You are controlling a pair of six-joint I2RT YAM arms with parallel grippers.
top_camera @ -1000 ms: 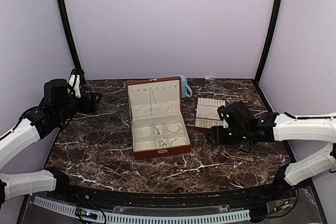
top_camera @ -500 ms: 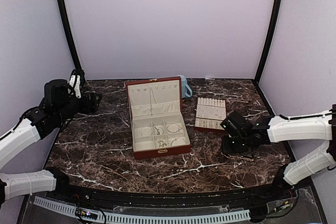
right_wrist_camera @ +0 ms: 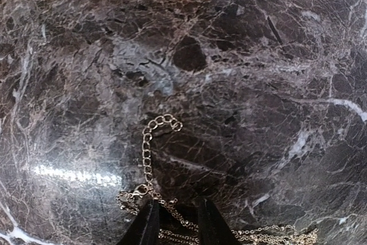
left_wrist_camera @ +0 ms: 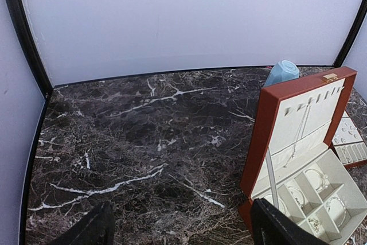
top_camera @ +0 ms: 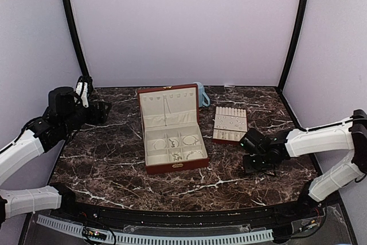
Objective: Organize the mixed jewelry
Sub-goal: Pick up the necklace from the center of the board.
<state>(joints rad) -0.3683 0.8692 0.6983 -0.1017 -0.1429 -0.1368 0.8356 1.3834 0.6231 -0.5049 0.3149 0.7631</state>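
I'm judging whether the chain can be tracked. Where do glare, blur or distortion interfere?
Right wrist view: the chain is sharp on the dark table; one white glare streak lies left of it, not on it. Top view: soft even light, but the chain is too small to make out. Left wrist view: evenly lit, the table's far edge bows.

The table (top_camera: 114,159) is dark brown marble streaked with white veins. The box (top_camera: 160,168) is reddish-brown outside and cream inside. The slotted tray (top_camera: 229,123) is cream. The mug (left_wrist_camera: 282,73) is pale blue. The chain (right_wrist_camera: 144,153) is pale gold. The walls (top_camera: 183,27) are plain pale lilac.
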